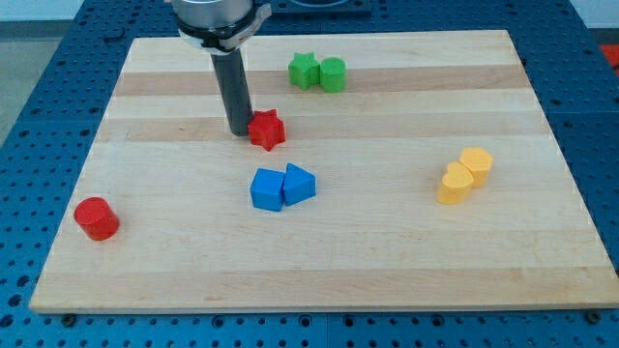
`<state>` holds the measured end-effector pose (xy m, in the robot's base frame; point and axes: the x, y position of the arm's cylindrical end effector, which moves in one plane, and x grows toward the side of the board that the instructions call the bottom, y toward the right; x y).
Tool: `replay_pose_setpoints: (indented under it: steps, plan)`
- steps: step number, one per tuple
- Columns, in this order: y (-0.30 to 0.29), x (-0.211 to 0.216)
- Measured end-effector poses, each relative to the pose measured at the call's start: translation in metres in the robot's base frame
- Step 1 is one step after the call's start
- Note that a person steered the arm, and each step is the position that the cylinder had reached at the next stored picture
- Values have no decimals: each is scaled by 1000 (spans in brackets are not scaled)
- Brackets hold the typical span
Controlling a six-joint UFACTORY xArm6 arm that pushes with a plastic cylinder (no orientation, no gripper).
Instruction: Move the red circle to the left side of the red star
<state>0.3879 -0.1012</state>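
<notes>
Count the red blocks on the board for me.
2. The red star sits at upper centre, right beside my tip, on its right. The red circle is near the view's bottom-left corner. Nothing seems hidden, though the rod could cover a little.

You are looking at a bright, evenly lit scene; the light seems to fall from above. The wooden board (319, 251) shows no harsh glare, only a mild pale sheen across its grain. Shadows are soft and short: a faint one hugs the red cylinder (97, 218), and another sits under the blue blocks (281, 187). The dark rod reads sharp down to my tip (239, 130). Focus is crisp throughout, and the board's edges look straight, with no obvious bending.
</notes>
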Motion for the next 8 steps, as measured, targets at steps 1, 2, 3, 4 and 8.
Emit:
replay_pose_setpoints:
  steps: [1,2,3,4,8]
  plan:
    - [14,0]
    - [29,1]
    - [39,1]
    - [19,1]
    - [-164,54]
